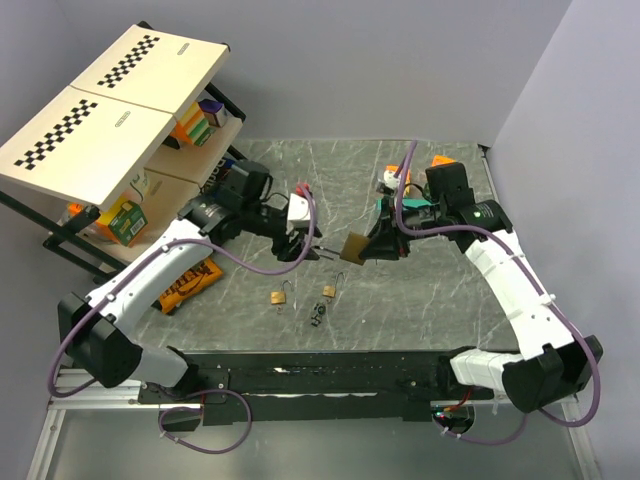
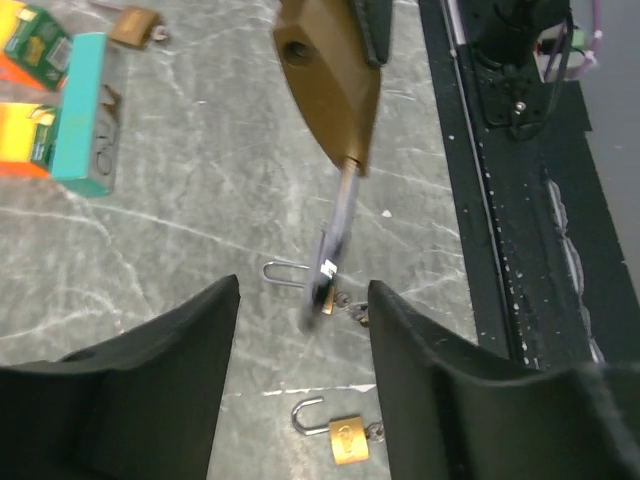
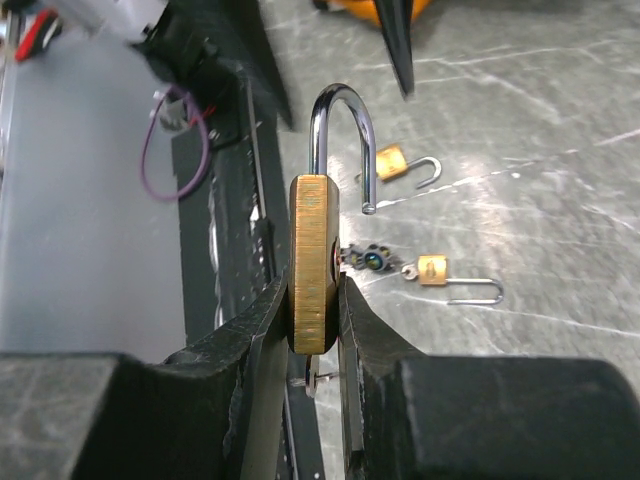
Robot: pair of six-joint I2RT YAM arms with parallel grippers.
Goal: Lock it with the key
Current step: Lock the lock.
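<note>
R gripper (image 3: 314, 305) clamped on big padlock (image 3: 313, 235); L gripper (image 2: 303, 296) wide open, empty. Key (image 1: 318, 318), prob. in the padlock's keyhole.

Left arm (image 1: 150, 275), right arm (image 1: 520, 290): white rounded link shells, black joints, black bases at frame bottom. Thin purple cables (image 3: 143, 165) loop along both. Green light (image 1: 478, 210) on right arm's black upper joint. Fingers (image 2: 150, 390) matte black, wedge-shaped.
</note>
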